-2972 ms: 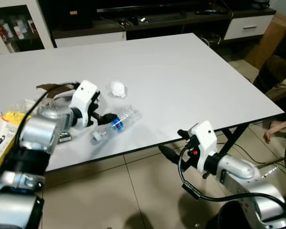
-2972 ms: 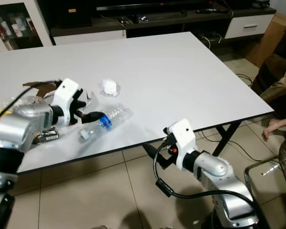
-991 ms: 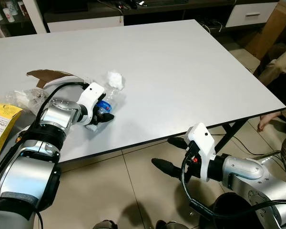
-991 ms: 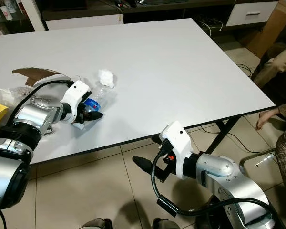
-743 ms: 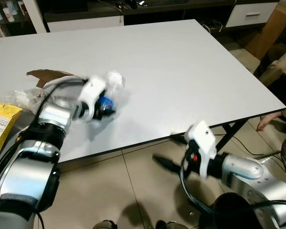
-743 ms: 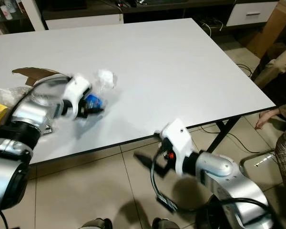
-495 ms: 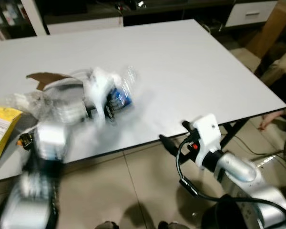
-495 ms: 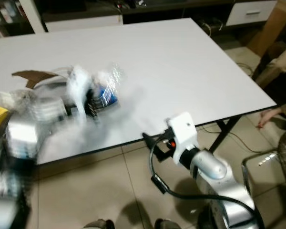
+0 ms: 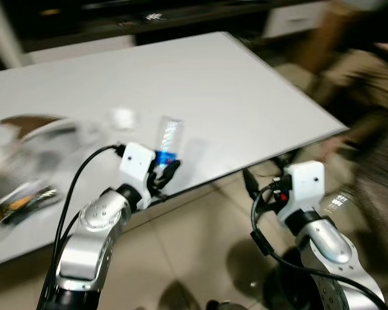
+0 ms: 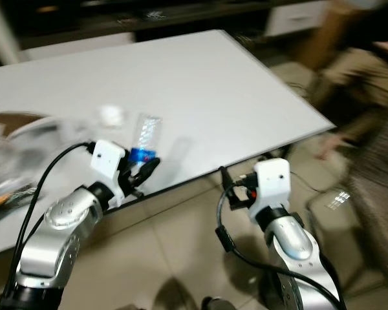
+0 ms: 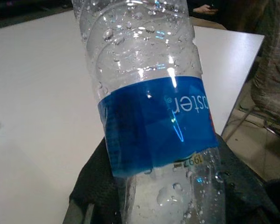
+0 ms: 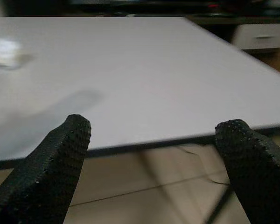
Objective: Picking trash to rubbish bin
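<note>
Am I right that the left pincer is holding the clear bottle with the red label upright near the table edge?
Not quite: the label is blue, as the left wrist view shows. The left pincer does hold the clear bottle upright near the edge of the table.

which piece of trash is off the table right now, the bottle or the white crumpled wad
The clear bottle with the blue label: the left gripper holds it upright, lifted at the table's near edge. The white crumpled wad lies on the table.

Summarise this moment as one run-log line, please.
left gripper: shut on bottle, lifted above table | right gripper: open, idle
</note>
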Available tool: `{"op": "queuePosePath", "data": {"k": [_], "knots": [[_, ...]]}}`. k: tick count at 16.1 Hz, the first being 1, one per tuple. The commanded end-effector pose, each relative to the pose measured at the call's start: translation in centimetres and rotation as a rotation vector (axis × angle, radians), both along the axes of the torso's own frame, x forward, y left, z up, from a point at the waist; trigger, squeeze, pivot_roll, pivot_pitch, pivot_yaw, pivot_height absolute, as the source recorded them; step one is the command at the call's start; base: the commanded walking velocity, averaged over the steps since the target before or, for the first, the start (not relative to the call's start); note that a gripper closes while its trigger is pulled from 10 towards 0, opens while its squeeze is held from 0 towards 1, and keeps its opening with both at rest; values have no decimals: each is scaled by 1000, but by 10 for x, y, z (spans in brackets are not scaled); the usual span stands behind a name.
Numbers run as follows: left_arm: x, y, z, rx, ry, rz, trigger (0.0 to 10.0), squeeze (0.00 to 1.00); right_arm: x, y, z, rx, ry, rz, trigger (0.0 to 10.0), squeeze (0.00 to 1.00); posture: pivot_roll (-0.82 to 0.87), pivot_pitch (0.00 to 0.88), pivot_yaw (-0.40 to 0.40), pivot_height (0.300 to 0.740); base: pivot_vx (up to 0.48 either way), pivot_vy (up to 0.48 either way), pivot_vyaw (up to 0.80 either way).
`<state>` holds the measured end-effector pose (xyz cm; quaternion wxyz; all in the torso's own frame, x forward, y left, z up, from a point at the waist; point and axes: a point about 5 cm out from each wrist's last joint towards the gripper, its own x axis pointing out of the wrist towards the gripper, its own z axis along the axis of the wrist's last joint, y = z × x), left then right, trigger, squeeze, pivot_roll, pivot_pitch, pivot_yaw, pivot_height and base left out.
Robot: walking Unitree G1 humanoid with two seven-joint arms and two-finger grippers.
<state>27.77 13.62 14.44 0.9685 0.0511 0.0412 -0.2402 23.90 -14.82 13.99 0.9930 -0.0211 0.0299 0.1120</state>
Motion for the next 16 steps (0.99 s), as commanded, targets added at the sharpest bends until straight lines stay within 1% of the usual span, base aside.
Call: {"op": "queuePosePath", "data": {"k": [1,2,4,5,6,7,8,9,11,12,13,16], "knots": [[-1,4,6,-23,-36,64,10000,0,0,-1,-2,-14,-14,-25,10000,0,-91,0,15,740,0,0,-800],[-1,3,8,-18,-80,92,10000,0,1,-1,-3,-13,-16,-31,10000,0,-92,0,12,740,0,0,-800],[0,6,2,4,-96,166,10000,0,1,-1,-8,-35,-12,-66,10000,0,-95,0,18,740,0,0,-800],[0,4,-2,31,-102,156,10000,0,-3,-5,-14,-30,13,-116,10000,0,-99,5,25,740,0,0,-800],[0,2,-4,36,-95,146,10000,0,-4,-6,-16,-25,22,-129,10000,0,-99,6,27,740,0,0,-800],[0,-3,-7,50,-53,83,10000,0,-9,-4,-22,-26,41,-121,10000,0,-102,14,36,740,0,0,-800],[0,-3,-10,86,-49,79,10000,0,-11,-4,-25,-27,51,-121,10000,0,-104,18,39,740,0,0,-800],[-3,1,-17,105,-36,91,10000,0,-13,-3,-28,-30,63,-133,10000,0,-112,14,48,740,0,0,-800],[-7,5,-20,65,-25,120,10000,0,-16,-3,-30,-45,66,-141,10000,0,-119,12,56,740,0,0,-800],[-11,3,-22,57,-20,119,10000,0,-19,-3,-33,-37,78,-157,10000,0,-120,13,56,740,0,0,-800],[-13,2,-22,43,-16,111,10000,0,-19,-2,-33,-32,79,-158,10000,0,-119,14,54,740,0,0,-800],[-17,1,-26,14,33,133,10000,0,-19,-1,-35,-20,94,-148,10000,0,-107,22,34,740,0,0,-800]]}}
